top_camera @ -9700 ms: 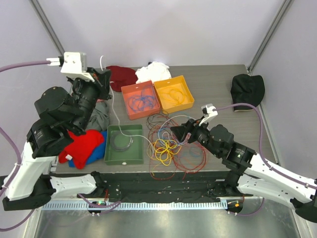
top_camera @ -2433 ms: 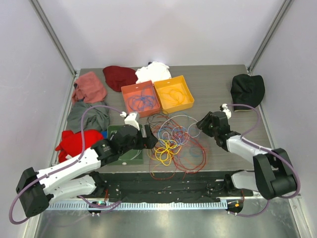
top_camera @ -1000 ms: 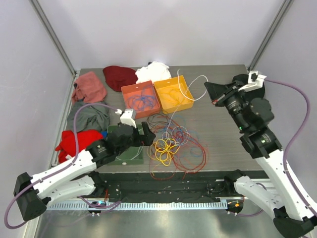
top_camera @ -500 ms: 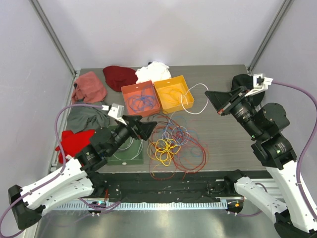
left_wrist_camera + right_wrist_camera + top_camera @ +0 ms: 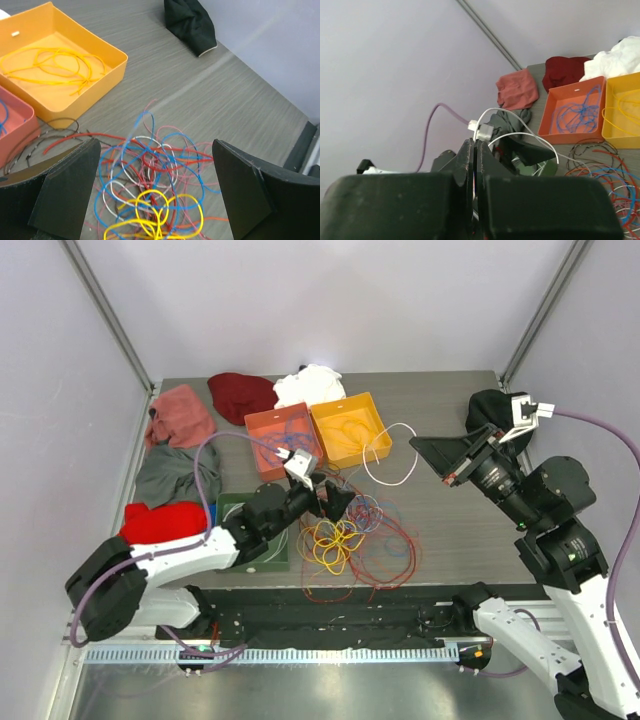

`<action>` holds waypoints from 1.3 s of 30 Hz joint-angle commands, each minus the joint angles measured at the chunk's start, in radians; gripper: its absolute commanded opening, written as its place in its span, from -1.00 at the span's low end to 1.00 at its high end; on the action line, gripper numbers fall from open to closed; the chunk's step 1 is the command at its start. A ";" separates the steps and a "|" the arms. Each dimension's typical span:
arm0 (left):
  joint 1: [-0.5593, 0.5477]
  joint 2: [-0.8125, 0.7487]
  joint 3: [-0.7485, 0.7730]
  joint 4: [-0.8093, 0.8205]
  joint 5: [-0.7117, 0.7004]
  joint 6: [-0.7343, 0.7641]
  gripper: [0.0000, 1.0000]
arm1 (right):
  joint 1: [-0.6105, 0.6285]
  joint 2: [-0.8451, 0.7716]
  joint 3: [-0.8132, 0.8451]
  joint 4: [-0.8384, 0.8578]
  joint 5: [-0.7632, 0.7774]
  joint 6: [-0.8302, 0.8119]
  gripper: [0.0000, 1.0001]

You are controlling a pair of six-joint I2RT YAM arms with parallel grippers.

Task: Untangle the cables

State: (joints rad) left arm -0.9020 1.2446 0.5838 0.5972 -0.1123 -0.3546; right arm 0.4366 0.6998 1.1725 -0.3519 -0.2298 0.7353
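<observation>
Right gripper: fingers pinched tight on a white cable, its loop hanging just right of the yellow tray. Left gripper: jaws spread wide, hovering over the tangled cables mid-table, near side.

The right gripper is seen from behind, its two dark fingers pressed flat together on a white cable, which is carried out from the tips in a loop to the right. Beyond, at the far left corner of the surface, a pink cloth is laid, with a dark red cloth and a white cloth along the far edge. Blue cables are held in an orange tray; yellow cables lie in the yellow tray beside it (only partly in frame). A tangle of cables in red, blue and brown is spread just before both trays.
</observation>
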 commanded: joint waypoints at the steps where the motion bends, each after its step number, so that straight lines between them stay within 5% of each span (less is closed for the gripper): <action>1: -0.003 0.081 0.096 0.199 -0.033 0.065 0.99 | 0.001 -0.017 0.079 0.011 -0.068 0.032 -0.98; 7: -0.003 0.189 0.192 0.219 0.000 0.088 0.93 | 0.002 -0.045 0.073 -0.009 -0.074 0.035 -0.98; 10: -0.003 0.226 0.231 0.222 -0.004 0.091 0.65 | 0.002 -0.055 0.067 -0.019 -0.074 0.033 -0.98; 17: -0.002 0.152 0.223 0.136 -0.013 0.091 -0.96 | 0.002 -0.085 0.058 -0.067 -0.022 -0.004 -0.98; 21: -0.002 -0.003 0.241 -0.046 0.011 0.118 -1.00 | 0.002 -0.106 0.023 -0.084 0.012 -0.030 -0.93; 25: -0.002 -0.134 0.404 -0.371 0.020 0.144 -1.00 | 0.001 -0.148 -0.045 -0.101 0.082 -0.057 -0.09; 28: -0.002 -0.178 0.583 -0.558 0.017 0.140 -1.00 | 0.002 -0.172 -0.111 -0.110 0.112 -0.062 0.18; 39: -0.002 -0.117 1.165 -0.951 -0.104 0.195 -1.00 | 0.001 -0.223 -0.312 -0.093 0.149 -0.048 0.14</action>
State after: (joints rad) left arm -0.9020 1.0870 1.6459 -0.1432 -0.1314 -0.2127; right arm 0.4366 0.5022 0.8955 -0.4801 -0.1040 0.6865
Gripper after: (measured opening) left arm 0.017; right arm 0.577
